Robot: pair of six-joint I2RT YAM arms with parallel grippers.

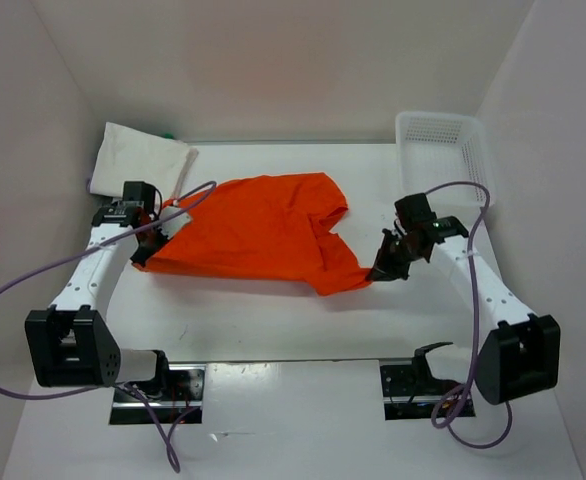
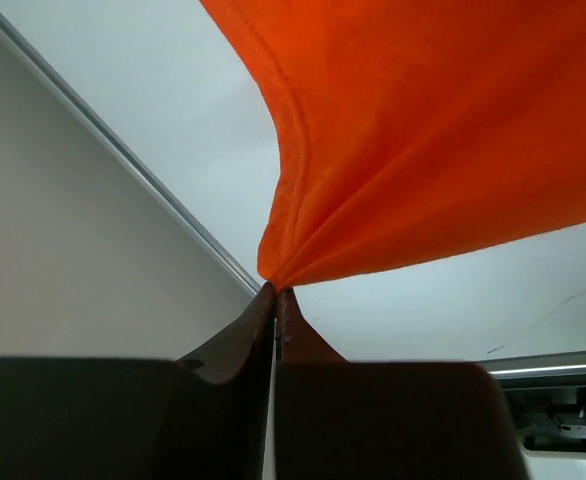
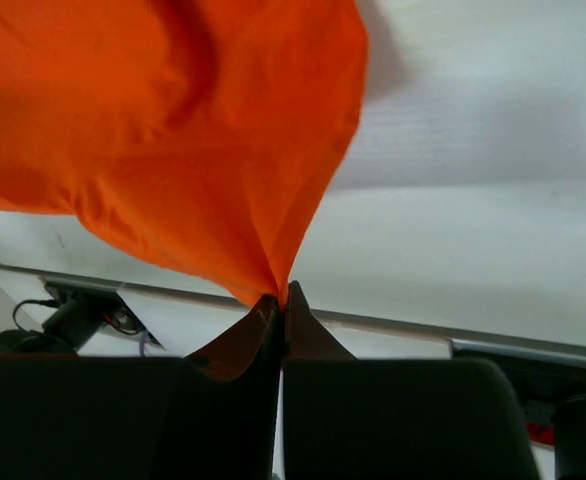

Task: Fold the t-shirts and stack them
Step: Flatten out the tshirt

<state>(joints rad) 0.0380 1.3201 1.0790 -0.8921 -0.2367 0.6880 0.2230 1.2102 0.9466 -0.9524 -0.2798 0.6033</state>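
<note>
Orange-red t-shirt [image 1: 263, 235]: spread wide, rumpled, left of the basket [image 1: 473, 150] and nearer; left and right ends drawn into tight pinched points. White t-shirt [image 1: 138, 160]: folded flat, far left of the basket; sliver of green cloth [image 1: 166, 133] peeking out behind.

A white plastic mesh basket [image 1: 441, 148] sat upright at the far right corner of the white table [image 1: 273, 320], close to the right-hand wall [image 1: 553, 130], with the plain pale back wall [image 1: 273, 70] rising behind it.
</note>
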